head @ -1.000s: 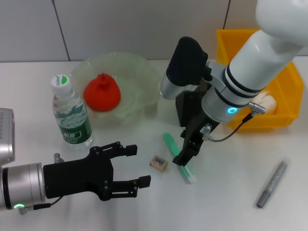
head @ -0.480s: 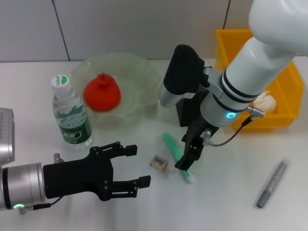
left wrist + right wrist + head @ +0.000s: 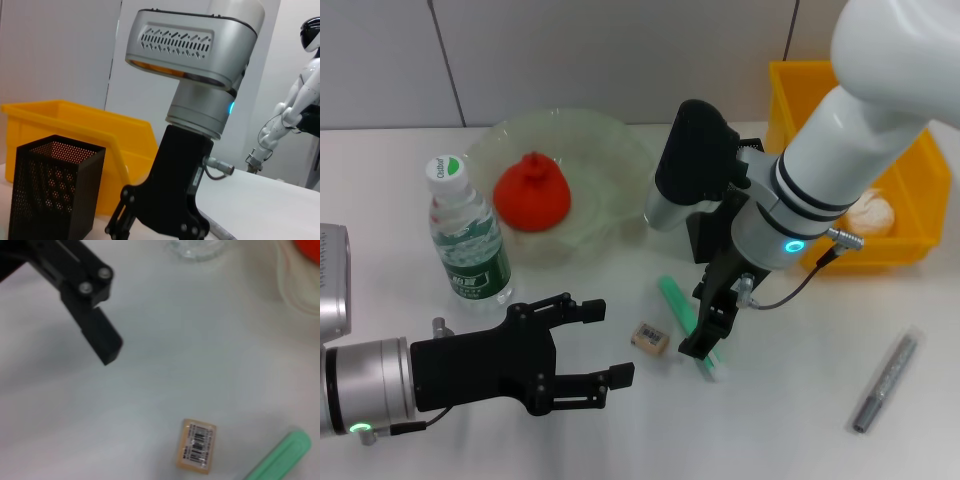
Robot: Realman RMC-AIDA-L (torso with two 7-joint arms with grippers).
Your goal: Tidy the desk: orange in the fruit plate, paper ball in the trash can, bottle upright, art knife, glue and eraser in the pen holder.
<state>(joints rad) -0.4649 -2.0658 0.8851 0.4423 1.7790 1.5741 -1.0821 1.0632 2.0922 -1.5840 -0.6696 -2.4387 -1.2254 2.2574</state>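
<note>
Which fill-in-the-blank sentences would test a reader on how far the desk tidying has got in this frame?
1. The orange lies in the ____.
2. The bottle with the green label stands ____ on the table.
3. The paper ball sits inside the ____ trash can.
4. The eraser lies on the table between the left gripper and the ____ glue stick.

Missing words: fruit plate; upright; yellow; green
</note>
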